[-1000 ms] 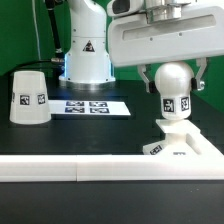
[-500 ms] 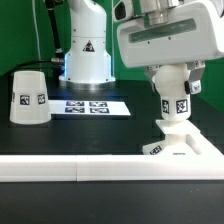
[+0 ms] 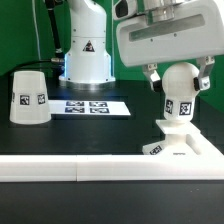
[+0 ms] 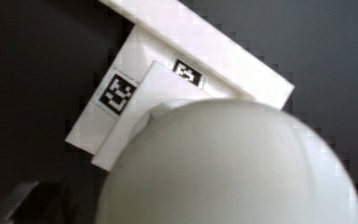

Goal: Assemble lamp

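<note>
In the exterior view, the fingers are open around the upright round bulb, its neck meeting the square base at the view's right of the worktop. The shade is standing well apart at the left. In the wrist view, the bulb is covering much of the base.

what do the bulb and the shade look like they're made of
The bulb looks like white plastic, smooth, slightly glossy; a soft highlight shows on its dome. The shade is probably white plastic too, opaque and matte, with no sharp reflections.
</note>
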`<control>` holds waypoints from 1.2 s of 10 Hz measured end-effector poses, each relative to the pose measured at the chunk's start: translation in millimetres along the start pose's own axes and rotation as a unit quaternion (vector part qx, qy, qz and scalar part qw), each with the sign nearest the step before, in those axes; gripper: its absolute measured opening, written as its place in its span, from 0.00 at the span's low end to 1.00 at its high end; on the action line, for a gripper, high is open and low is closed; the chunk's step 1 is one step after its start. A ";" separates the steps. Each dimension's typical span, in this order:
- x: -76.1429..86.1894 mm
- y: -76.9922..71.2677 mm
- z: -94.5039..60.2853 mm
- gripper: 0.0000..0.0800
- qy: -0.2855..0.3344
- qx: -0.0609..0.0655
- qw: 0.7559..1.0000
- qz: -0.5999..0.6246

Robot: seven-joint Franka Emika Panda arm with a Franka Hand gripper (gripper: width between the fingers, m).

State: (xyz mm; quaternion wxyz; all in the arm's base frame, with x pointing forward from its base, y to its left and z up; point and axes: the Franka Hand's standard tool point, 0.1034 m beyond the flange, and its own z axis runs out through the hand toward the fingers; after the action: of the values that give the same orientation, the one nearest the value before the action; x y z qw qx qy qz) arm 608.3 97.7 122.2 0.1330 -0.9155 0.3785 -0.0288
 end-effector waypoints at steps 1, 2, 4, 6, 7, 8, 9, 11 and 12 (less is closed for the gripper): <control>-0.9 -1.2 -2.4 0.87 0.001 0.001 0.999 -0.041; -2.6 -1.9 -2.4 0.87 0.000 0.001 0.998 -0.062; -3.1 -1.4 -1.2 0.87 -0.001 0.001 0.993 -0.121; -2.8 -0.8 -0.6 0.87 0.000 0.000 0.983 -0.185; -1.2 -0.1 -0.1 0.87 0.005 -0.004 0.959 -0.283; 1.8 2.2 0.9 0.87 0.007 -0.005 0.933 -0.359; 1.7 3.4 1.4 0.87 0.005 -0.009 0.915 -0.404; -0.8 2.4 0.9 0.87 -0.011 -0.022 0.853 -0.522; -0.6 0.9 0.3 0.87 -0.014 -0.027 0.838 -0.545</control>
State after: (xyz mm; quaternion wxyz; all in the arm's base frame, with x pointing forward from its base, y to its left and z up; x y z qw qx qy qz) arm 607.3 97.6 121.7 0.0765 -0.9774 -0.1827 -0.0734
